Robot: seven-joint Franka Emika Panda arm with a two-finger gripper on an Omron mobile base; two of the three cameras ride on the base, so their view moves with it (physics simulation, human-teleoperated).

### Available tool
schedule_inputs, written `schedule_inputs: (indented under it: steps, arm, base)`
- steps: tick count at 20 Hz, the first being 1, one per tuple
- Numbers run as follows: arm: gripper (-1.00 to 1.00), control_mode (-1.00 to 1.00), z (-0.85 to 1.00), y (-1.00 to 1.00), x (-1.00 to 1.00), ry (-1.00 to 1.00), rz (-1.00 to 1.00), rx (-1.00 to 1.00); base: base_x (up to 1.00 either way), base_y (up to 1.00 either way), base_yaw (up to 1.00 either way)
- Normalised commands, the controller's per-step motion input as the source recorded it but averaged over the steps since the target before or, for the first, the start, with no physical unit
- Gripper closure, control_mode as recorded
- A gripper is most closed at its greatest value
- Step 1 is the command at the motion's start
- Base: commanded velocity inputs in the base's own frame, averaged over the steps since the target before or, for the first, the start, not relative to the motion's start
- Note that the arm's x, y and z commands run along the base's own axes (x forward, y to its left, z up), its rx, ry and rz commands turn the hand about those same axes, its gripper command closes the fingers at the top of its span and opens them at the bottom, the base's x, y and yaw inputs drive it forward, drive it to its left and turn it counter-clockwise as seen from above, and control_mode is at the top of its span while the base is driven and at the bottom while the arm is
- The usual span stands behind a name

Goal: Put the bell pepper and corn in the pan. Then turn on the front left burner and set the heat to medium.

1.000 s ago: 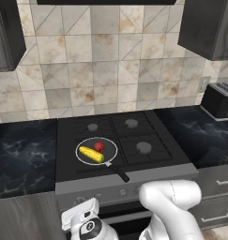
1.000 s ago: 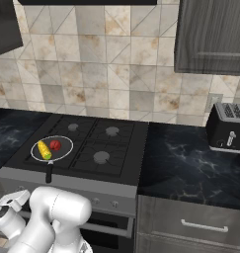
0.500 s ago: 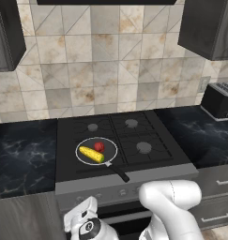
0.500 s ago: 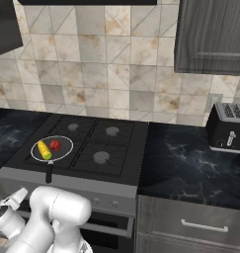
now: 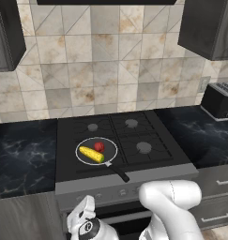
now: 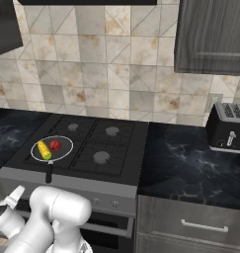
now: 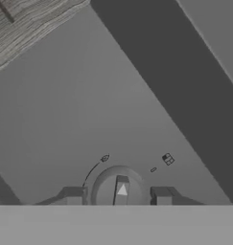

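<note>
- Stove (image 5: 134, 180) front panel facing hand camera; plenty of bare grey panel around knob; counters either side
- Pan (image 5: 84, 160) on front left burner, handle toward front edge
- Corn (image 5: 91, 154) and pepper (image 5: 99, 146) lying inside pan, side by side; loading looks done
- Gripper (image 7: 118, 195) low at stove front; fingers (image 7: 74, 194) apart, flanking knob (image 7: 120, 187), just short of touching
- Knob pointer upright between fingers; next likely close and twist

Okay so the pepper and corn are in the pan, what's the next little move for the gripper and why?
Probably ease the gripper forward and close on the stove knob. The bell pepper and corn already lie in the pan, so only the burner is left. In the hand view the knob sits between the open fingertips, apparently not yet gripped.
</note>
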Motion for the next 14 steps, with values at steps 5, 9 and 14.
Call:
schedule_inputs:
  steps: [5, 9, 14]
  arm:
    - [1.00, -1.00, 0.00, 0.00, 0.00, 0.00, 0.00, -0.22]
    - [1.00, -1.00, 0.00, 0.00, 0.00, 0.00, 0.00, -0.23]
    - [1.00, -1.00, 0.00, 0.00, 0.00, 0.00, 0.00, -0.23]
  base:
    - [0.00, 0.00, 0.00]
    - [0.00, 0.00, 0.00]
    - [0.00, 0.00, 0.00]
